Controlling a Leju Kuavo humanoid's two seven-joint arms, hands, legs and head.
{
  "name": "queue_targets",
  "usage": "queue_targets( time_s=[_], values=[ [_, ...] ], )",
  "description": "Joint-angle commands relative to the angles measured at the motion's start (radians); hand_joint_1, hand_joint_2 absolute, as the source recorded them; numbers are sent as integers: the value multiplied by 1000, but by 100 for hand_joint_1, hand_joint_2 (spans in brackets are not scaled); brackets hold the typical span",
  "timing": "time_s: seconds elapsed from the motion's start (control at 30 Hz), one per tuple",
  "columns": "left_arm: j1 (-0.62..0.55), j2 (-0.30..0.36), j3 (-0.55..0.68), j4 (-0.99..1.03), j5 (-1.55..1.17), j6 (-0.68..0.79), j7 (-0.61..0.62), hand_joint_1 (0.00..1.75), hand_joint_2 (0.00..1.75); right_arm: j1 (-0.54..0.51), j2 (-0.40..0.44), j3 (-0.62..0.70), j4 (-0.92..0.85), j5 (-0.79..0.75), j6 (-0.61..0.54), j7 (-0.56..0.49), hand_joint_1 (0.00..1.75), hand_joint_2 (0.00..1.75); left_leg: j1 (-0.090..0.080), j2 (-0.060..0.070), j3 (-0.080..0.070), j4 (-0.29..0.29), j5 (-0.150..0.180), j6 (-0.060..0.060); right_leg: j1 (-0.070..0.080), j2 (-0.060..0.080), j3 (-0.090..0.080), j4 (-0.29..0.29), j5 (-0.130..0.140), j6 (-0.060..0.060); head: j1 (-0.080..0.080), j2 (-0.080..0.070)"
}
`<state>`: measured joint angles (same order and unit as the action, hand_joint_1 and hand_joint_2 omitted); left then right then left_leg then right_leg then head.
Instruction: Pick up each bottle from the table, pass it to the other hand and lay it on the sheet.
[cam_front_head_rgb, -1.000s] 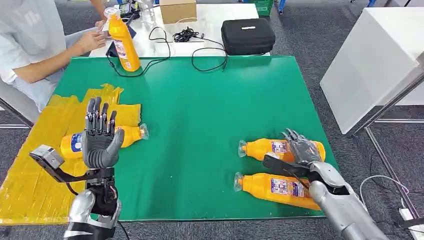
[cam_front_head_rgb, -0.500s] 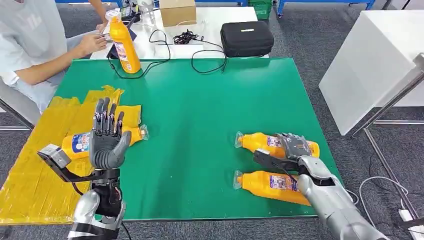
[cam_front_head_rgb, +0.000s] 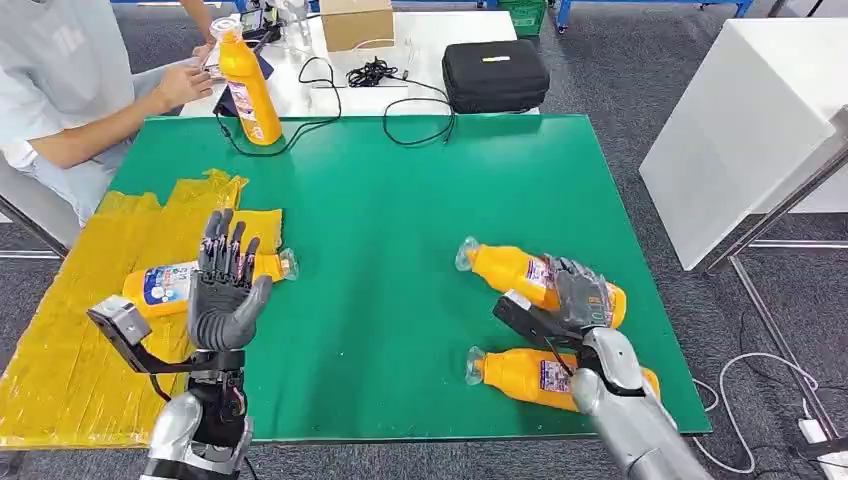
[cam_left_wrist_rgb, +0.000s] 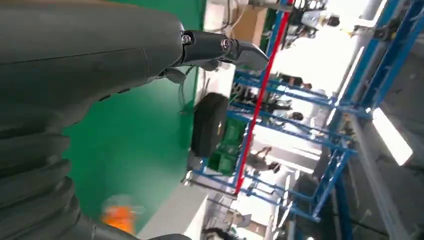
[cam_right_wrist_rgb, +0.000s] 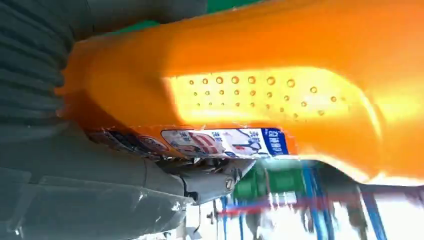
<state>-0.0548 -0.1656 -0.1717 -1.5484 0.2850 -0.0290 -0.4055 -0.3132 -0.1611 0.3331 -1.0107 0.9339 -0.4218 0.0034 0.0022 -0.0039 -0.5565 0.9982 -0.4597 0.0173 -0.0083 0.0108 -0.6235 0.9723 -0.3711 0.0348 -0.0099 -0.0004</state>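
Right hand (cam_front_head_rgb: 578, 296) now grips the far bottle (cam_front_head_rgb: 520, 272), whose cap end has swung up off the green mat (cam_front_head_rgb: 400, 200) since a moment ago, so pickup looks underway. Left hand (cam_front_head_rgb: 225, 285) stays raised, fingers apart and empty, drifting inward for the handover; one bottle (cam_front_head_rgb: 170, 283) already lies on the yellow sheet (cam_front_head_rgb: 60, 340).

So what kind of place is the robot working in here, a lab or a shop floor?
Most likely a robotics lab or test workshop: blue metal racking lines the room, cables and a black equipment case sit on a white bench, and a person sits beside the green table.
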Motion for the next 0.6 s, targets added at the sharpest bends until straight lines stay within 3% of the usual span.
queue_targets(
  time_s=[0.03,0.17,0.37,0.5,0.6],
  values=[
    [-11,65,-127,14,-15,-61,17,0,175,55,134,-163,-289,-72,-128,-127,175,175,0,1,1,0,-2,-1,0,0,1,0,-2,-1,0,0],
    [-45,125,-223,55,-97,-109,65,0,175,67,179,-155,-353,-123,-178,-194,175,175,1,1,0,0,-2,-1,0,0,0,0,-2,-1,0,0],
    [-60,135,-250,67,-104,-134,76,0,175,63,206,-127,-358,-188,-153,-237,175,175,0,0,-1,-1,-1,-1,-1,-1,-2,0,-1,-1,0,0],
    [-76,143,-272,74,-59,-180,94,0,175,35,237,-67,-307,-311,-37,-296,175,175,0,1,-1,-1,-1,-1,-1,0,-2,0,-1,-1,0,0],
    [-79,143,-275,75,-57,-180,95,0,175,31,249,-57,-295,-311,-45,-297,175,175,0,2,-2,-1,-1,-1,-1,1,-3,0,0,-1,1,0]
  ],
)
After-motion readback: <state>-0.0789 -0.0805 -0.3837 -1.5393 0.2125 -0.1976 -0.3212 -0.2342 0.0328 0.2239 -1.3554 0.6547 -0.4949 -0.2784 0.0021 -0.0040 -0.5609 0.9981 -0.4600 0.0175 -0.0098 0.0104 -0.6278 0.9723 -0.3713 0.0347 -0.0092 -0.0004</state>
